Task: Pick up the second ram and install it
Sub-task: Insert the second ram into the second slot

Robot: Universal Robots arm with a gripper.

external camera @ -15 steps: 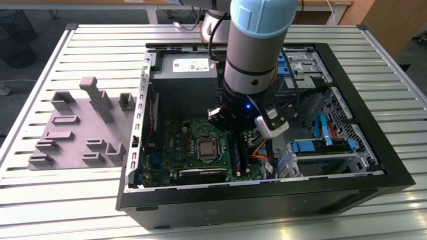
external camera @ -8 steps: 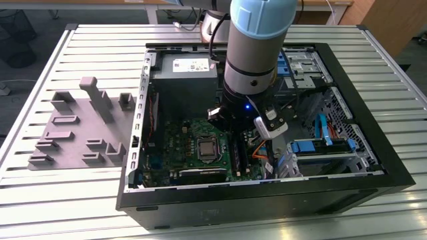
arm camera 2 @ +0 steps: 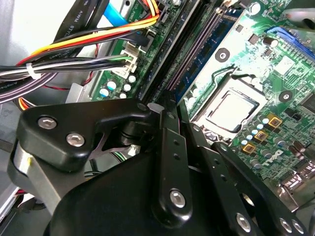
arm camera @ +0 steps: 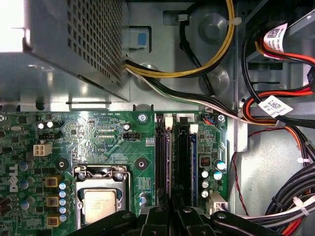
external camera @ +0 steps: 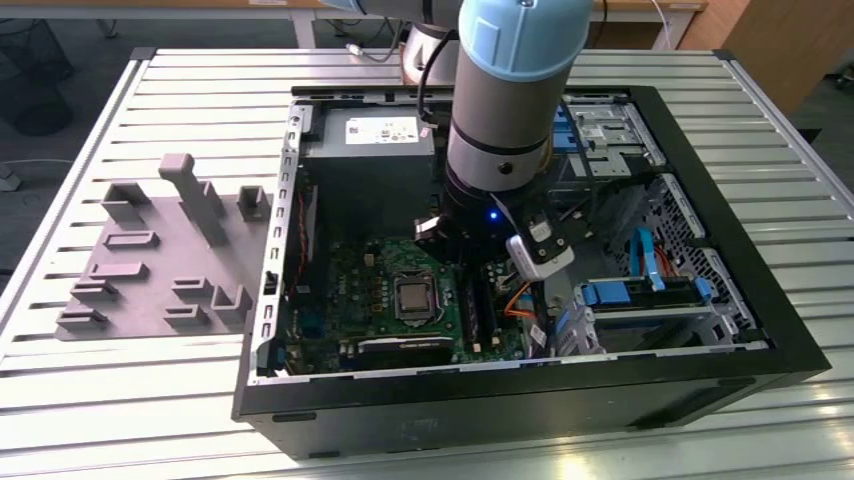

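My gripper point(external camera: 463, 258) reaches down inside the open computer case point(external camera: 747, 300), over the long black memory slots point(arm camera: 167, 157) on the green motherboard point(arm camera: 98, 142). Its black fingers point(arm camera 2: 165, 128) stand close together in line with the slots point(arm camera 2: 197, 54). Between them sits a thin dark edge, the second ram point(arm camera: 172, 200), mostly hidden by the fingers point(arm camera: 156, 219). The gripper point(arm camera: 172, 216) is shut on it well back from the near end of the slots. I cannot tell whether the stick sits in a slot or just above one.
The processor socket point(arm camera: 101, 201) lies beside the slots. Bundled cables point(arm camera: 275, 118) and the metal power supply box point(arm camera: 74, 44) crowd the case around them. On the exterior view's left a grey fixture point(external camera: 154, 260) with upright blocks lies on the slatted table point(external camera: 120, 400).
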